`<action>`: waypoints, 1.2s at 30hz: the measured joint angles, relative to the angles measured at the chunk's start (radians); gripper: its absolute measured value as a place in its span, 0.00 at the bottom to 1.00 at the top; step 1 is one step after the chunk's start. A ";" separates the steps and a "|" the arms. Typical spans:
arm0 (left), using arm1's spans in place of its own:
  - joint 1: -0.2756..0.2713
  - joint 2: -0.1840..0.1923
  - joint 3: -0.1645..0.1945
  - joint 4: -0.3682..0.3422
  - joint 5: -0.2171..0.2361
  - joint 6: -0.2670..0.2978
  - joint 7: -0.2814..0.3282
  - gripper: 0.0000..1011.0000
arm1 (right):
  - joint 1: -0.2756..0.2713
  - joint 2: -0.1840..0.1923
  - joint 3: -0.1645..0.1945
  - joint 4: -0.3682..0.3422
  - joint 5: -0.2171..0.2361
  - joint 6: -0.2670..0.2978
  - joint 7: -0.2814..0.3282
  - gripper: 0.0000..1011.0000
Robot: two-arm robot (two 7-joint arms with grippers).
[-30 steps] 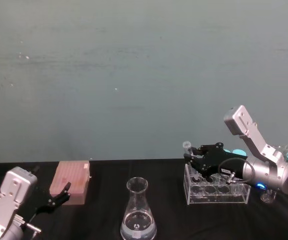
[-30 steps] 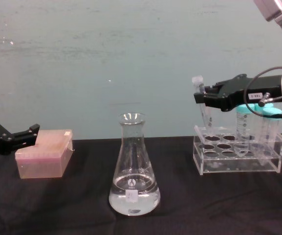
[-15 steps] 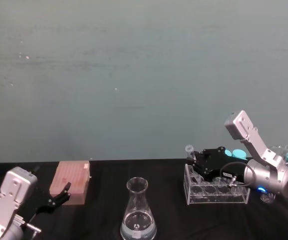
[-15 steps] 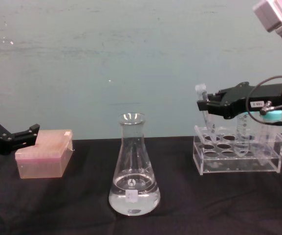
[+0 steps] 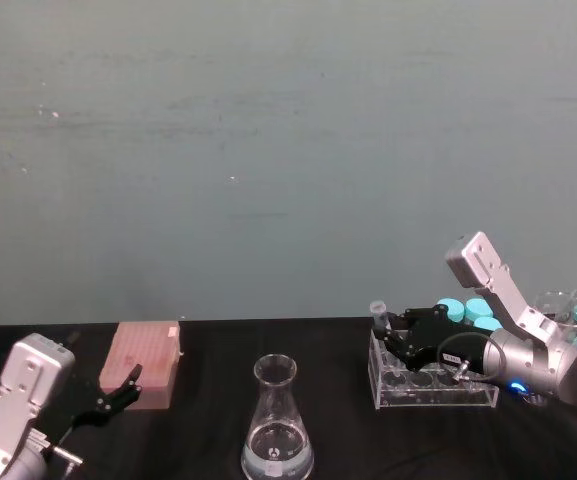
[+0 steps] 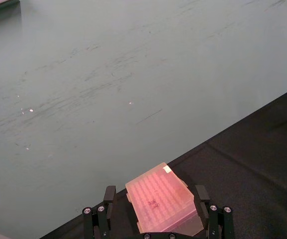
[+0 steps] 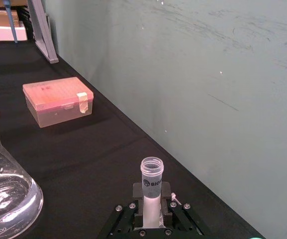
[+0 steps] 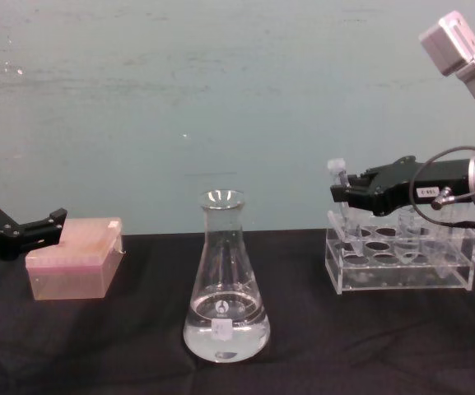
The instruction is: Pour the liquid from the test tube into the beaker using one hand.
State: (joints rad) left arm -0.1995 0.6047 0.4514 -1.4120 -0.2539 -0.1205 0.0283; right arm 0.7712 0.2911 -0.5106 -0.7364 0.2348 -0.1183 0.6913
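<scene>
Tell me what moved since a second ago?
The right gripper, shut on the test tube, came down, lowering the tube into the clear rack. The flask, the pink box and the left gripper stayed put.

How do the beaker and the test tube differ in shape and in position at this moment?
The beaker is wide at its base with a narrow neck; the test tube is slim and straight. The beaker stands free on the black table; the test tube is held upright by the right gripper, partly down in the clear rack. Both are clear and open-topped.
</scene>
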 joint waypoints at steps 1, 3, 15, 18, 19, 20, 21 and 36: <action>0.000 0.000 0.000 0.000 0.000 0.000 0.000 0.99 | 0.001 -0.003 0.001 0.007 -0.001 -0.004 0.001 0.20; 0.000 0.000 0.000 0.000 0.000 0.000 0.000 0.99 | 0.001 -0.005 0.004 0.013 -0.001 -0.008 0.002 0.20; 0.000 0.000 0.000 0.000 0.000 0.000 0.000 0.99 | 0.001 -0.009 0.012 0.019 -0.001 -0.013 0.002 0.20; 0.000 0.000 0.000 0.000 0.000 0.000 0.000 0.99 | 0.000 -0.009 0.012 0.019 -0.001 -0.013 0.002 0.20; 0.000 0.000 0.000 0.000 0.000 0.000 0.000 0.99 | 0.000 -0.008 0.012 0.019 -0.001 -0.013 0.002 0.20; 0.000 0.000 0.000 0.000 0.000 0.000 0.000 0.99 | 0.000 -0.008 0.012 0.019 -0.001 -0.013 0.002 0.20; 0.000 0.000 0.000 0.000 0.000 0.000 0.000 0.99 | 0.000 -0.008 0.012 0.019 -0.001 -0.013 0.002 0.20; 0.000 0.000 0.000 0.000 0.000 0.000 0.000 0.99 | 0.000 -0.007 0.010 0.017 -0.001 -0.012 0.002 0.56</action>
State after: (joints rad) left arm -0.1995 0.6046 0.4514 -1.4120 -0.2539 -0.1205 0.0283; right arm 0.7708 0.2838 -0.5006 -0.7191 0.2342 -0.1304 0.6935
